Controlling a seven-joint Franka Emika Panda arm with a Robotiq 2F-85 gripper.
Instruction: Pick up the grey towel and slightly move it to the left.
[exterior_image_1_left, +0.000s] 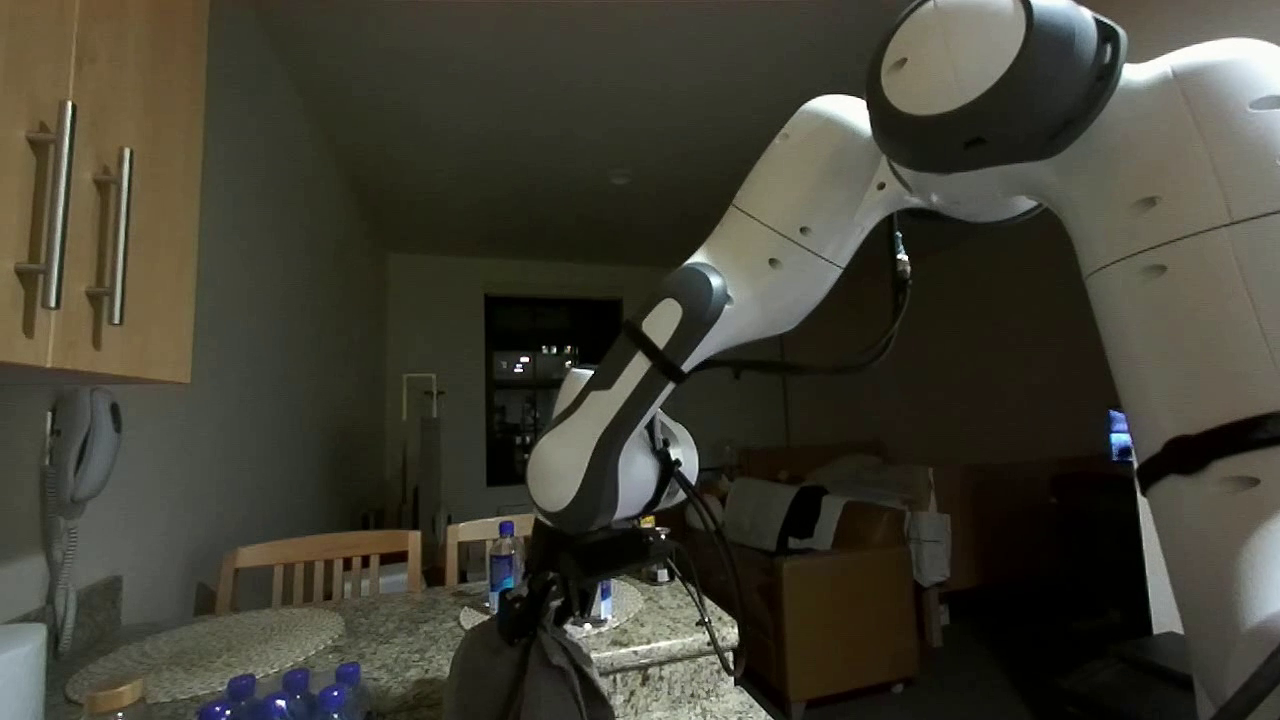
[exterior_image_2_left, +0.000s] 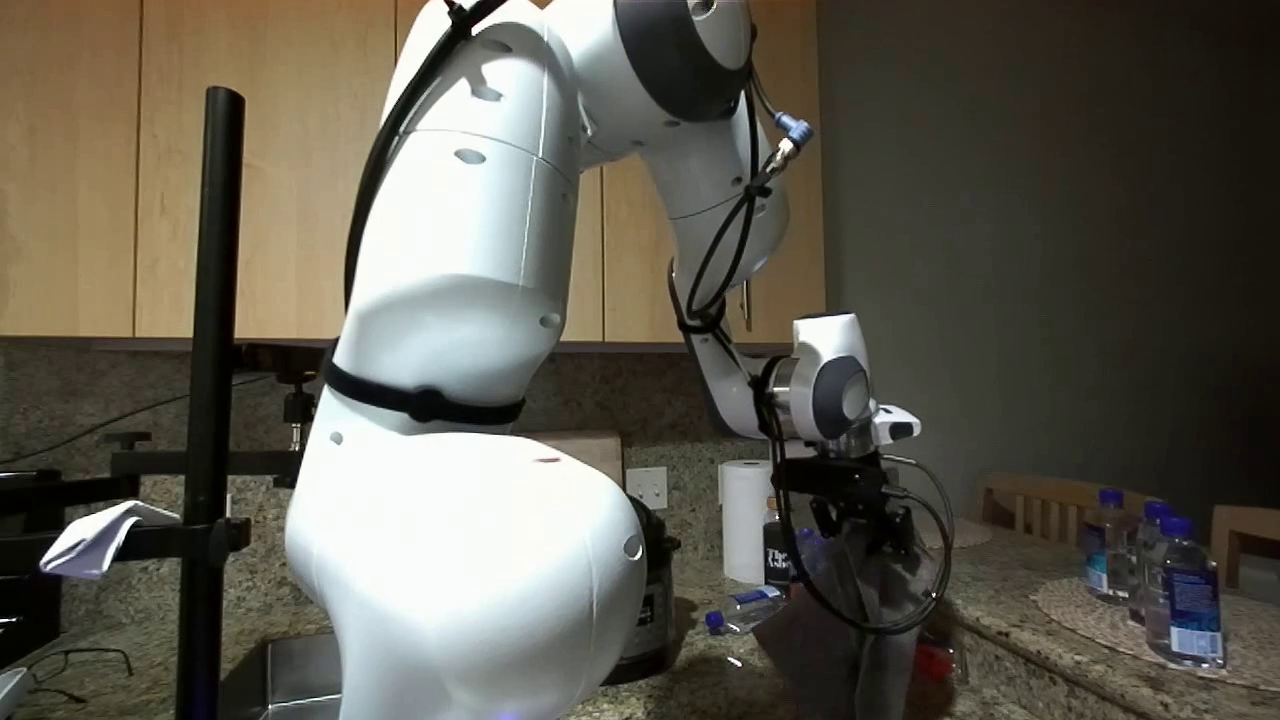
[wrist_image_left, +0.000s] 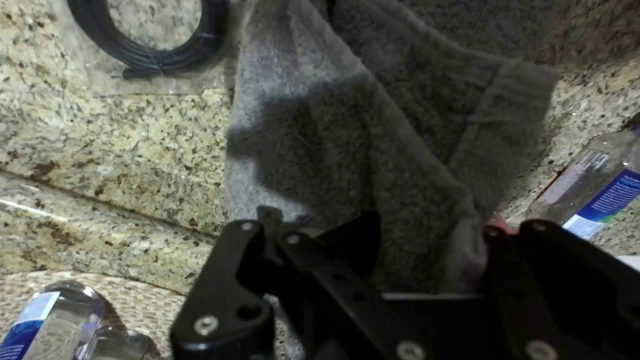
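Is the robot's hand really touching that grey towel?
Touching. An exterior view shows it: the towel hangs in folds straight down from the hand, its gathered top running up into the grip with no gap showing.

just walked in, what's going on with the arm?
The robot arm has the grey towel in its pincer, cloth gathered at the top and hanging over the speckled counter. Whether its lower end touches down, I can't tell. A plastic bottle lies on its side on the counter; three more bottles stand on a woven mat.
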